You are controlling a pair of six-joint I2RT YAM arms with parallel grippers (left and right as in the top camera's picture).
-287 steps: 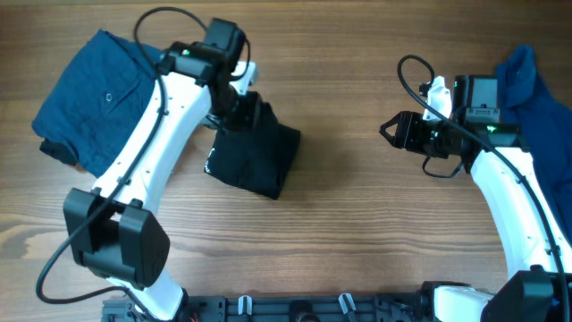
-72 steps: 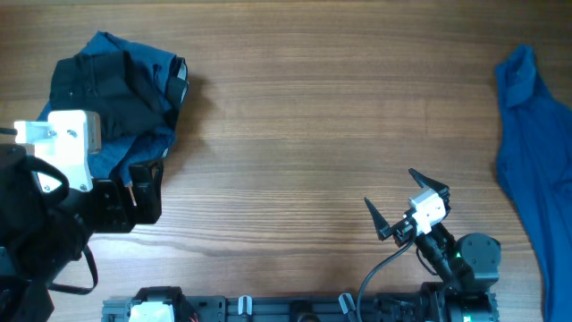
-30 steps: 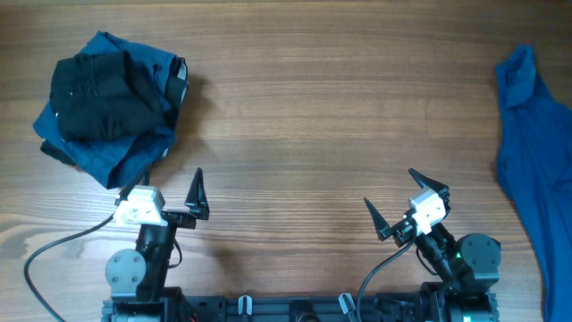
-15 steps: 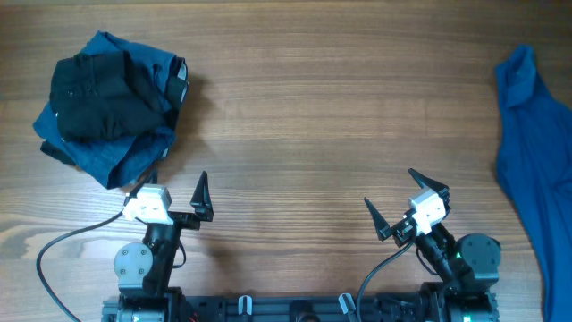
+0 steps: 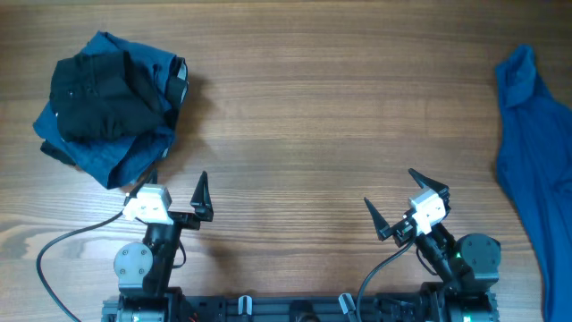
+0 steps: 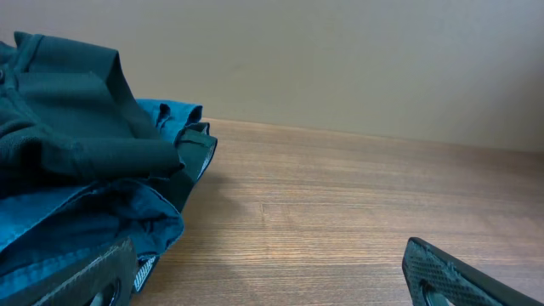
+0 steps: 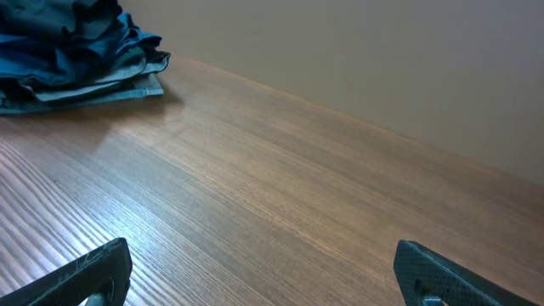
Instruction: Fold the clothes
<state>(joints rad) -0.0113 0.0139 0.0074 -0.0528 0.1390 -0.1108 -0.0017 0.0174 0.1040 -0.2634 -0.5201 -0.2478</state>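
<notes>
Running lengthwise toward the far edge lies blue shirt (image 5: 523, 170); left fingers (image 5: 203, 197), right fingers (image 5: 374, 217) gape empty.

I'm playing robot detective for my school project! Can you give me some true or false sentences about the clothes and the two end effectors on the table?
1. The black T-shirt lies on top of the darker blue garment. True.
2. The left end effector is holding the black T-shirt. False: it is open and empty, near the front edge of the table, apart from the pile.
3. The blue shirt lies by itself at the table's right side. True.
4. The right end effector is shut. False: it is open and holds nothing.
5. The blue shirt is stacked on the pile. False: it lies across the table from the pile.
</notes>
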